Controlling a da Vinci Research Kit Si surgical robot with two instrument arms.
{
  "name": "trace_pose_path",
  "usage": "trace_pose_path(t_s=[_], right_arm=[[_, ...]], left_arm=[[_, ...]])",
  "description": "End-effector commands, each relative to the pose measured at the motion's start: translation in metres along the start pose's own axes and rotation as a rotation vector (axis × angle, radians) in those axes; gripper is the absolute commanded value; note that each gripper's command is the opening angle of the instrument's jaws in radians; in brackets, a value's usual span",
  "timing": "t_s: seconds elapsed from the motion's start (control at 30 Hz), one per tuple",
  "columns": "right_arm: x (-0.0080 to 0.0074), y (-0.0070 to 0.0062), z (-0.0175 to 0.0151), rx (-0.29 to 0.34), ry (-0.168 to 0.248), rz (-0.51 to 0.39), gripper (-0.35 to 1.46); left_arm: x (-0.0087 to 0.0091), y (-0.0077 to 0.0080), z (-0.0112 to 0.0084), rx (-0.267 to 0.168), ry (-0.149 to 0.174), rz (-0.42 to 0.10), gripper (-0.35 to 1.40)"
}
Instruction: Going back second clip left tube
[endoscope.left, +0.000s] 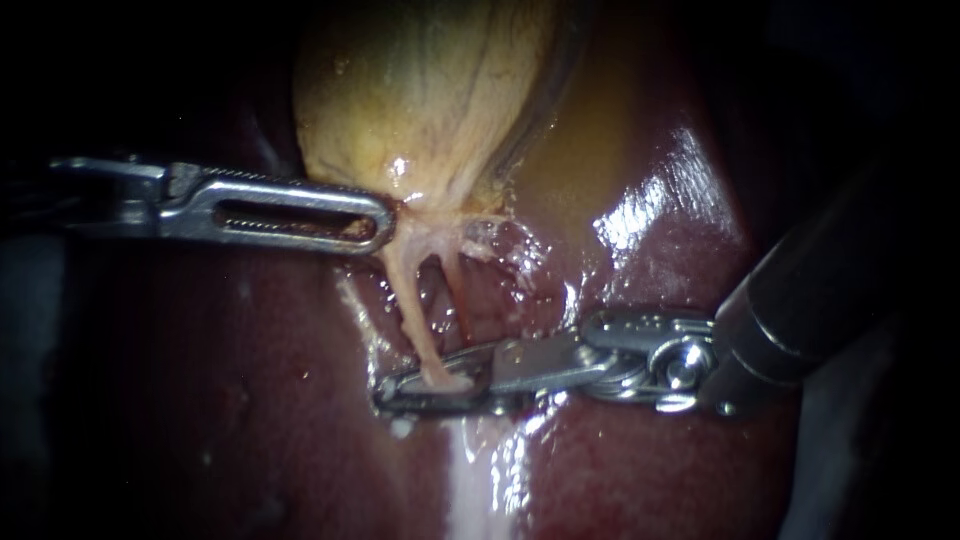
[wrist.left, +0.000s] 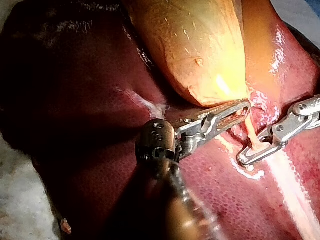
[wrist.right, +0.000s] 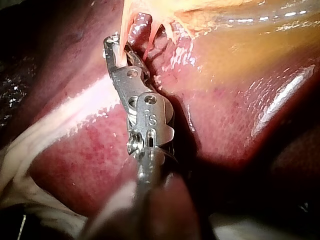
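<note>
At centre, left tube (endoscope.left: 408, 300): pale slick cord, far-to-near
Our right instrument (endoscope.left: 392, 392): jaws parted round it
Our left instrument (endoscope.left: 378, 216): jaws pinching gallbladder (endoscope.left: 420, 90)

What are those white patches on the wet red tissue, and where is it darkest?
Endoscope view: glare streaks the wet liver, and the edges fall black. Left wrist view: the gallbladder is brightly lit, the liver beside it shadowed. Right wrist view: glints on the liver.
</note>
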Motion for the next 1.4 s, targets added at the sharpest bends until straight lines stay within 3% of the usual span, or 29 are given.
trace_pose_path(t_s=[0.03, 0.27, 0.47, 0.57, 0.8, 1.07, 1.4], right_arm=[[0.0000, 0.0000, 0.0000, 0.000, 0.000, 0.000, -0.35], [0.0001, 0.0001, 0.0001, -0.001, 0.001, 0.006, -0.35], [0.0004, 0.0003, 0.0007, -0.034, 0.013, -0.052, 0.30], [0.0006, 0.0004, 0.0008, -0.045, 0.016, -0.068, 0.40], [0.0014, 0.0006, 0.0007, -0.100, 0.038, -0.108, 0.49], [0.0032, 0.0004, -0.0014, -0.119, 0.051, -0.138, 0.49], [0.0031, -0.0003, -0.0023, -0.120, 0.052, -0.138, 0.49]], left_arm=[[0.0000, 0.0000, 0.0000, 0.000, 0.000, 0.000, -0.35], [0.0000, 0.0000, 0.0000, 0.000, 0.000, 0.000, -0.35], [0.0000, 0.0000, 0.0000, 0.000, 0.000, 0.000, -0.35], [-0.0001, 0.0000, 0.0000, 0.000, 0.000, 0.000, -0.35], [-0.0001, 0.0000, 0.0000, 0.001, 0.001, 0.000, -0.35], [-0.0001, 0.0001, 0.0000, 0.001, 0.001, 0.000, -0.35], [-0.0002, 0.0001, -0.0001, 0.000, 0.000, 0.000, -0.35]])
